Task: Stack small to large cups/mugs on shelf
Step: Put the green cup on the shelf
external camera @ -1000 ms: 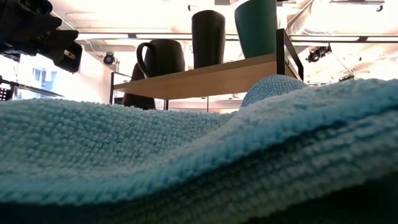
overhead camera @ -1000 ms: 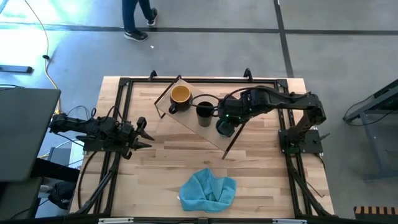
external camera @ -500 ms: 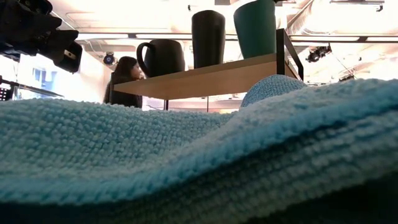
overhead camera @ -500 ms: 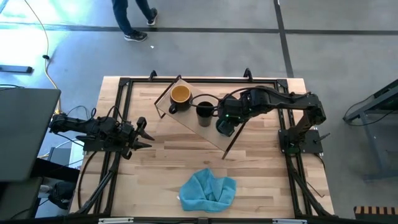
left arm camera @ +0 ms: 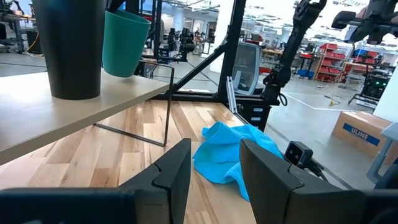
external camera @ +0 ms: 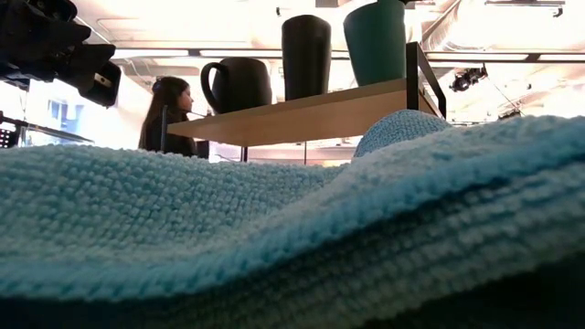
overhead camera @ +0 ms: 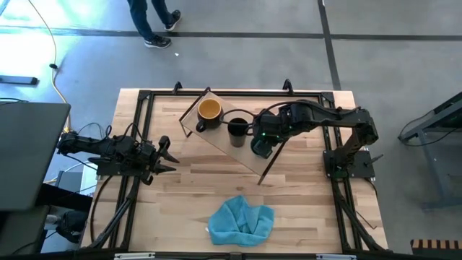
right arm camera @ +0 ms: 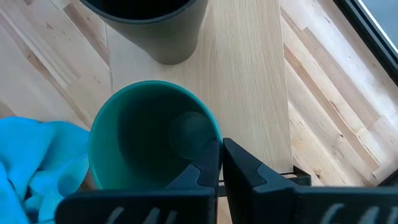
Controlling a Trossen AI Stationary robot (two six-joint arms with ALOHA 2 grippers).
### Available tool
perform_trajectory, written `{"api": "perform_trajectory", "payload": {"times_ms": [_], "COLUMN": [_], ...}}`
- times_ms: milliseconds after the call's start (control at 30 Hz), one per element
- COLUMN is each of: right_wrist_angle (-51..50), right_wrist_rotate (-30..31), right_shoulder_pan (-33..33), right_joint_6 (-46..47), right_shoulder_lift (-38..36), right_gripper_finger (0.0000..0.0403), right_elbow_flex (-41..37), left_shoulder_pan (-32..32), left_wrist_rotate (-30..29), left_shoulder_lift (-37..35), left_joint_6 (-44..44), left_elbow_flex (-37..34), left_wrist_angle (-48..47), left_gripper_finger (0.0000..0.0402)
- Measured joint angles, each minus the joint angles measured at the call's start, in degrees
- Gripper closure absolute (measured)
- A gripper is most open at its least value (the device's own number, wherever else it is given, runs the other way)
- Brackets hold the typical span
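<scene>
Green cup [right arm camera: 152,140] tilted at the shelf's [overhead camera: 216,141] end nearest the cloth [overhead camera: 242,220], rim pinched between nearly closed fingers of the right gripper [right arm camera: 219,163], bottom seemingly just clear of the board. Beside it the black cup [overhead camera: 237,131], then the yellow mug [overhead camera: 208,110] at the far end. Likely to topple over the end leg if let go while tilted. Left gripper [left arm camera: 214,171] idle, fingers apart, by the table's left edge. "ULINE" readable on a cardboard box [left arm camera: 360,132].

Two dark jointed arms with black cables; the left claw [left arm camera: 214,171] has angular black fingers.
</scene>
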Motion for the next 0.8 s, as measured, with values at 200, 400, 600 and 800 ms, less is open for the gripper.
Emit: {"api": "perform_trajectory", "payload": {"times_ms": [200, 400, 600, 800], "right_wrist_angle": [0.65, 2.1, 6.75, 4.7], "right_wrist_rotate": [0.45, -0.23, -1.19, -1.08], "right_shoulder_pan": [0.0, 0.0, 0.0, -0.13], "right_joint_6": [-0.04, 0.12, -0.96, -0.64], "right_shoulder_lift": [0.0, 0.07, -0.48, -2.2], "right_gripper_finger": [0.0403, 0.0403, 0.0403, 0.0403], "right_elbow_flex": [0.0, -2.88, -5.56, -5.7], "left_shoulder_pan": [0.01, 0.01, 0.0, -0.01], "left_wrist_rotate": [0.0, 0.02, 0.02, 0.02], "left_shoulder_lift": [-0.01, 0.02, -0.01, 0.01], "left_joint_6": [0.0, 0.0, -0.38, -0.42], "left_elbow_flex": [0.0, 0.0, 0.0, 0.0], "left_wrist_angle": [0.0, 0.0, 0.02, -0.02], "left_gripper_finger": [0.0277, 0.0277, 0.0277, 0.0277]}}
